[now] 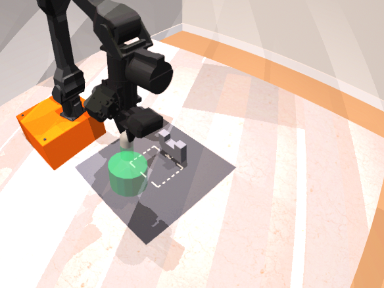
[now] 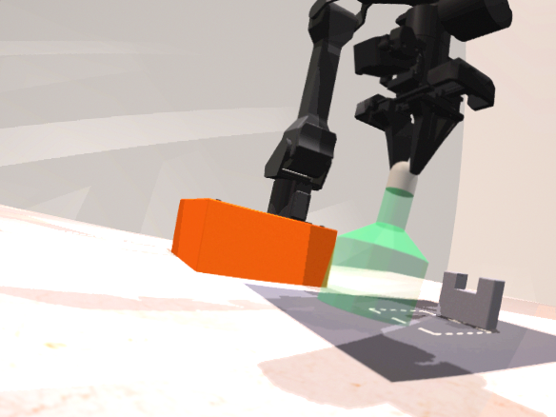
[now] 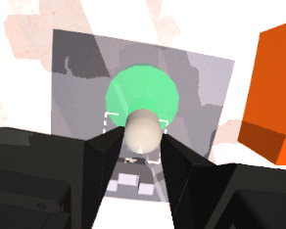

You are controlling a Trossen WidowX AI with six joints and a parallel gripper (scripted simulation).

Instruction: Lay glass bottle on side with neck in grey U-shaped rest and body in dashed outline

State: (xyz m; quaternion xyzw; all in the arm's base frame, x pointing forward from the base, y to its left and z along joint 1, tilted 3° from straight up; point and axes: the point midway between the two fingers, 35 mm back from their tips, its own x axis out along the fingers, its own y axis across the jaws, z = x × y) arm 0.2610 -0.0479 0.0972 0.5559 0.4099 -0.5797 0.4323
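And the gripper (image 1: 127,137) (image 2: 404,168) (image 3: 142,135) has the glass bottle (image 1: 127,174) (image 2: 376,276) (image 3: 142,85) pinched by its pale top, body hanging below the fingertips, presumably so it can swing down neck-first into the grey rest (image 1: 180,151) (image 2: 470,302) (image 3: 128,180) beside them

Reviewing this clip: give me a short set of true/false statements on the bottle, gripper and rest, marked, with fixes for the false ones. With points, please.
1. The gripper (image 1: 126,137) (image 2: 405,170) (image 3: 142,135) is shut on the bottle's pale top (image 1: 125,140) (image 2: 403,177) (image 3: 142,135). True.
2. The green bottle (image 1: 127,174) (image 2: 376,267) (image 3: 142,83) lies flat on its side. False: it is roughly upright, neck up.
3. The U-shaped rest (image 1: 180,152) (image 2: 471,305) (image 3: 128,179) cradles the bottle's neck. False: the neck is clear of it.
4. The U-shaped rest stands on the dark mat (image 1: 204,168) (image 2: 395,362) (image 3: 73,93). True.
5. The orange block (image 1: 72,141) (image 2: 252,243) (image 3: 266,88) stands inside the dashed outline. False: it is off the mat.
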